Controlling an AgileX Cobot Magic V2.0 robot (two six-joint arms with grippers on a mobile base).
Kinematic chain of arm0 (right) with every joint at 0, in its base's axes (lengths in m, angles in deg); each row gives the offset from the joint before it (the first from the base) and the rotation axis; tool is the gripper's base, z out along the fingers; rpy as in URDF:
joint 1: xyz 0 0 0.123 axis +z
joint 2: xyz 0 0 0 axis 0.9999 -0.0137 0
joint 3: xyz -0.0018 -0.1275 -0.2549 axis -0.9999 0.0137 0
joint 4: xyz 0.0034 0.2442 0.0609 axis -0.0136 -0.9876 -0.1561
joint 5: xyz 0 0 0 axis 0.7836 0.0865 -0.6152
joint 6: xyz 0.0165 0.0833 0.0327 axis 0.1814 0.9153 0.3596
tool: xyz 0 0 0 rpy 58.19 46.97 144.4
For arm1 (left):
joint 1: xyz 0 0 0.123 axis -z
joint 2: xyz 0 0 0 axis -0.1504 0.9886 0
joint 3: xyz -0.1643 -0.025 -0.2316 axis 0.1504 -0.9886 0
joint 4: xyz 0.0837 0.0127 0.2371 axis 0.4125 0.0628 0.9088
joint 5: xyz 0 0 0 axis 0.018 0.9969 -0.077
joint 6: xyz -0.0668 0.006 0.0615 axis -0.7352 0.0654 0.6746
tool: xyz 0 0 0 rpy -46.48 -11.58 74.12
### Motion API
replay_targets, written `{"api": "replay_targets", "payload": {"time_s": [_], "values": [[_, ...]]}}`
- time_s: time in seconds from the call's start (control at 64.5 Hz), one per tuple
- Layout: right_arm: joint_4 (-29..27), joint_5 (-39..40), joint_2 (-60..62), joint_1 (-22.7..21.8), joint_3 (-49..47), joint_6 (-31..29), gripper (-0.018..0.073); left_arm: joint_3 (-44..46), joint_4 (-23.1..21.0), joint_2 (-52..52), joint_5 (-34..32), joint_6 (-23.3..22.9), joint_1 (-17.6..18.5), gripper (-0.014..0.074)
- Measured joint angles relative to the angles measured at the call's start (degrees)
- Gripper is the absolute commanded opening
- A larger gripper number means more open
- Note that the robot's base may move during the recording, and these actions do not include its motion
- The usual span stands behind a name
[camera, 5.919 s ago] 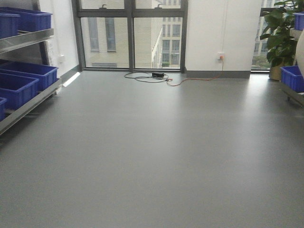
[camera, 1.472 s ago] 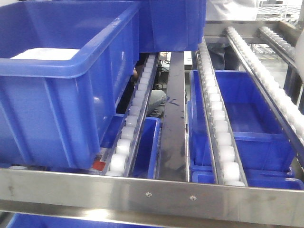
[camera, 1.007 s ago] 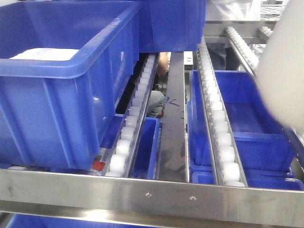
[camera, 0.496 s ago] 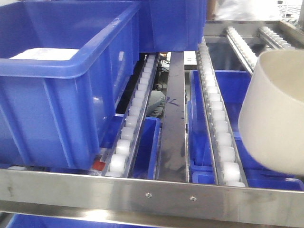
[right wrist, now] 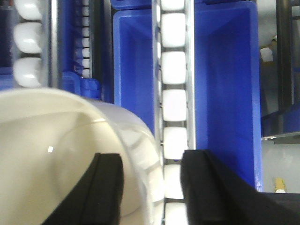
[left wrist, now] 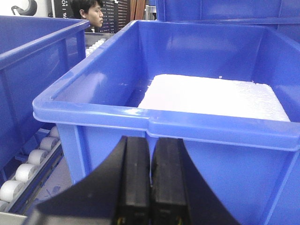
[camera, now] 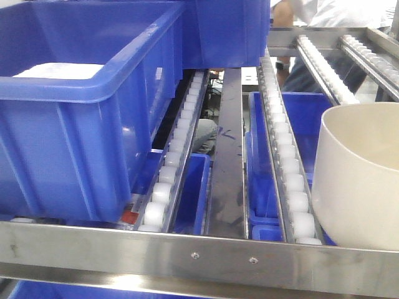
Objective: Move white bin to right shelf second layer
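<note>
The white bin (camera: 356, 177) stands upright at the right end of the right shelf second layer, over its white roller rails (camera: 285, 163) and just behind the steel front bar (camera: 187, 252), which hides its base. In the right wrist view the white bin (right wrist: 56, 154) fills the lower left. My right gripper (right wrist: 152, 187) straddles its wall, open, one finger inside and one outside, with a gap on both sides. My left gripper (left wrist: 151, 140) is shut on nothing, in front of a blue crate (left wrist: 187, 126).
A large blue crate (camera: 81, 112) holding a white foam slab (left wrist: 211, 96) sits on the left of the same level. Another blue crate (camera: 227, 31) sits behind it, and more lie on the level below (camera: 312, 137). A person (camera: 318, 12) stands behind the rack.
The white bin came in from the right, swung upright and sank lower until it stands behind the front bar. The person behind the rack has shifted.
</note>
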Motion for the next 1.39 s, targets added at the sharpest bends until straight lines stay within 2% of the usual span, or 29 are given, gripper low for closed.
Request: {"api": "replay_targets", "payload": {"time_s": [0.139, 0.217, 0.434, 0.744, 0.914, 1.224, 1.286, 1.395], "values": [[-0.12, -5.43, 3.85, 0.0, -5.81, -0.77, 0.0401, 0.0, 0.0, 0.0, 0.0, 0.0, 0.0, 0.0085], [-0.12, -7.51, 7.42, 0.0, -8.41, -1.95, 0.0361, 0.0, 0.0, 0.0, 0.0, 0.0, 0.0, 0.0085], [-0.02, -9.76, 19.49, 0.0, -4.54, -6.52, 0.0041, 0.0, 0.0, 0.0, 0.0, 0.0, 0.0, 0.0085], [0.09, -0.31, 47.38, 0.0, 12.49, -8.74, 0.0057, 0.0, 0.0, 0.0, 0.0, 0.0, 0.0, 0.0085], [0.09, 1.84, 59.34, 0.0, 17.16, -8.74, 0.0057, 0.0, 0.0, 0.0, 0.0, 0.0, 0.0, 0.0085], [0.22, 1.99, 62.54, 0.0, 18.09, -8.83, 0.0057, 0.0, 0.0, 0.0, 0.0, 0.0, 0.0, 0.0085], [2.01, 3.43, 62.54, 0.0, 19.08, -8.83, 0.0057, 0.0, 0.0, 0.0, 0.0, 0.0, 0.0, 0.0085], [8.62, 9.08, 63.45, 0.0, 22.66, -8.83, 0.0057, 0.0, 0.0, 0.0, 0.0, 0.0, 0.0, 0.0085]]}}
